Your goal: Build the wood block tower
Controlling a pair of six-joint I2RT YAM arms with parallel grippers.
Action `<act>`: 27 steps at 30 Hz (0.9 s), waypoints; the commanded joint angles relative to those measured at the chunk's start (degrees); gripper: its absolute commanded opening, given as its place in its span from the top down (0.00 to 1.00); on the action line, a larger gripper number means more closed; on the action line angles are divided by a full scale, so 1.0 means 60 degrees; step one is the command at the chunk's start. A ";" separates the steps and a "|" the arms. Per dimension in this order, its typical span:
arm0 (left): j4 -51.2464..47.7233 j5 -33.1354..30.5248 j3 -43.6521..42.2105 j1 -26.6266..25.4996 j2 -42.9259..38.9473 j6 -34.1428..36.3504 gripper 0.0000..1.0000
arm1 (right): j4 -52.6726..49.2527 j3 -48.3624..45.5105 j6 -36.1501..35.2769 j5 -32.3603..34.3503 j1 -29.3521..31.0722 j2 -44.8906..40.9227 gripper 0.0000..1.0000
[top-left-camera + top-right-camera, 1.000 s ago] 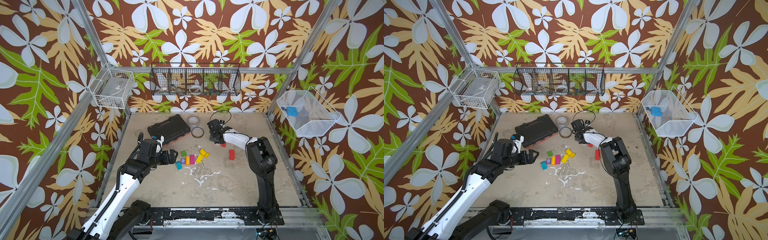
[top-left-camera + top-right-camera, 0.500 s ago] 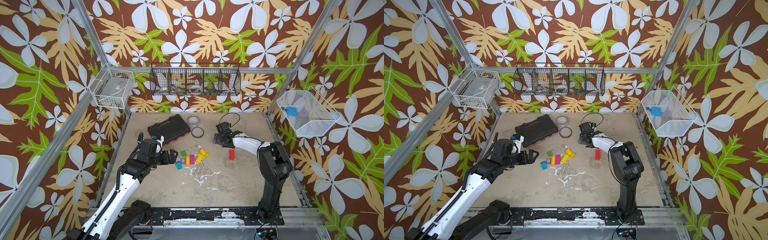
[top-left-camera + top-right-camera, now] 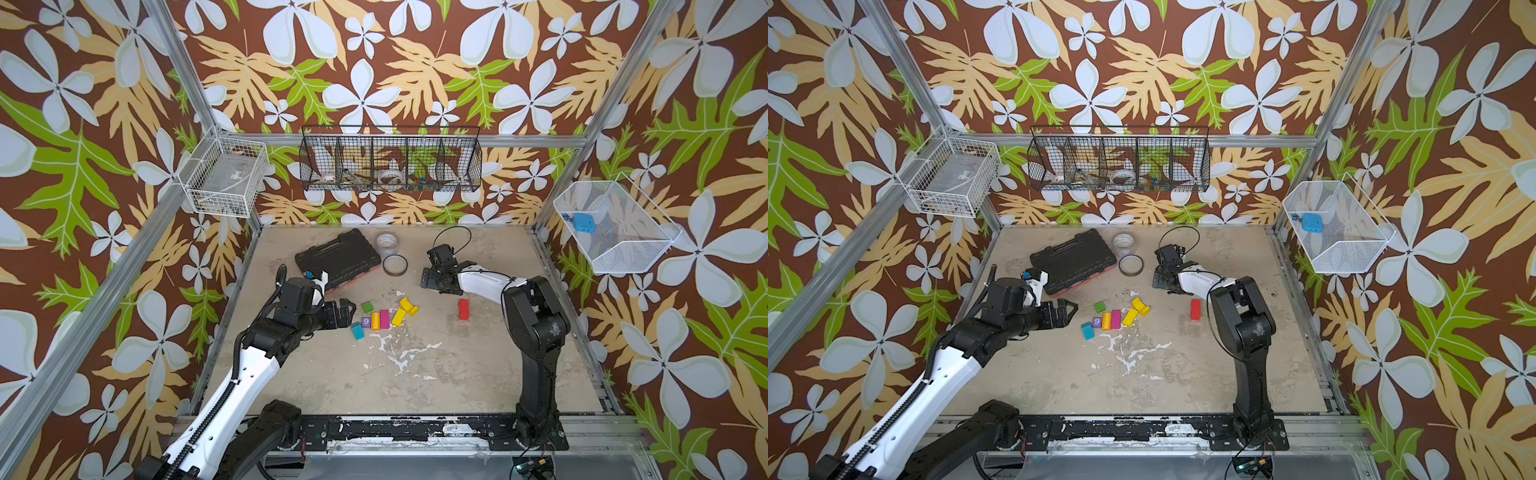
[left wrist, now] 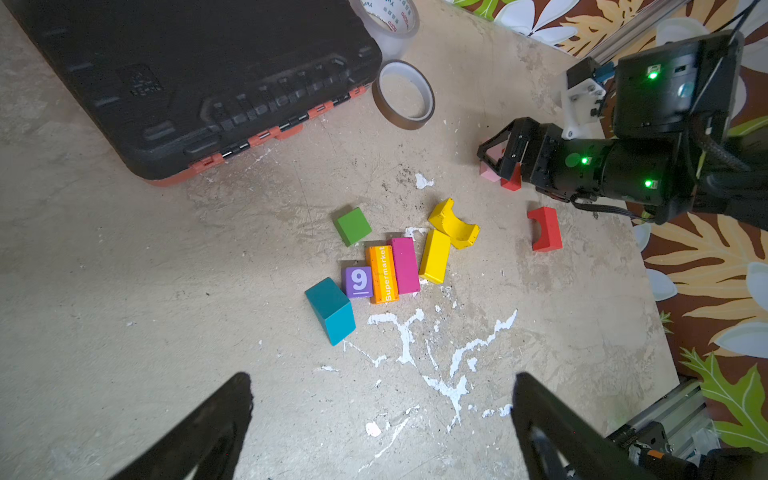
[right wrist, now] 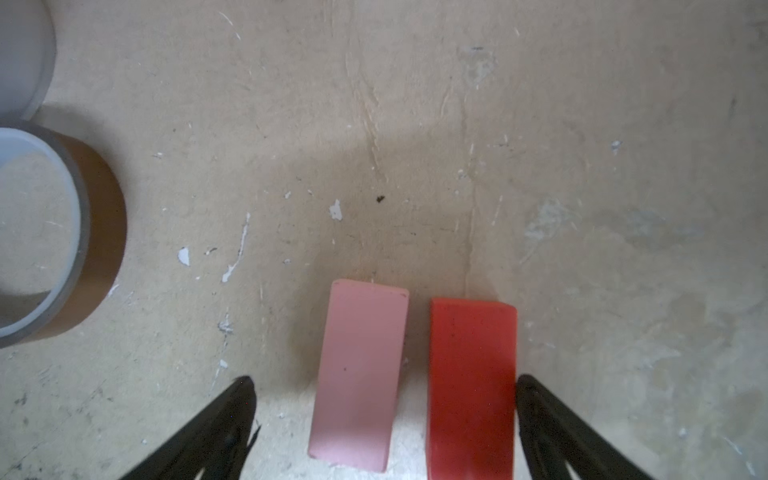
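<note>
Pink wooden brick (image 5: 359, 374) and red wooden brick (image 5: 471, 386) lie side by side between the jaws of the right gripper (image 5: 384, 379), newly spread wide and gripping nothing. The left gripper (image 4: 382, 376) is open too, so the tower is unstarted.

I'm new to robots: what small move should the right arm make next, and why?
Probably close the right end effector to squeeze the two bricks together: its jaws stand open astride the pink brick and red brick, lying side by side; the red one hugs a finger, so closing could nudge it towards the pink one.

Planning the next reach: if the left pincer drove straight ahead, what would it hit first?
Probably the teal block, the nearest thing ahead, though depth is unclear.
</note>
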 commanded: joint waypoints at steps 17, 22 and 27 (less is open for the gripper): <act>0.0076 0.0064 0.0009 -0.0008 0.0005 0.0055 0.02 | -0.0355 0.0155 0.0104 0.0529 -0.0009 0.0208 0.20; 0.0078 0.0056 0.0009 -0.0016 -0.0002 0.0055 0.02 | -0.0395 0.0189 0.0122 0.0533 -0.0006 0.0303 0.26; 0.0094 0.0055 0.0012 -0.0007 -0.0013 0.0055 0.02 | -0.0410 0.0158 0.0145 0.0543 -0.0009 0.0311 0.32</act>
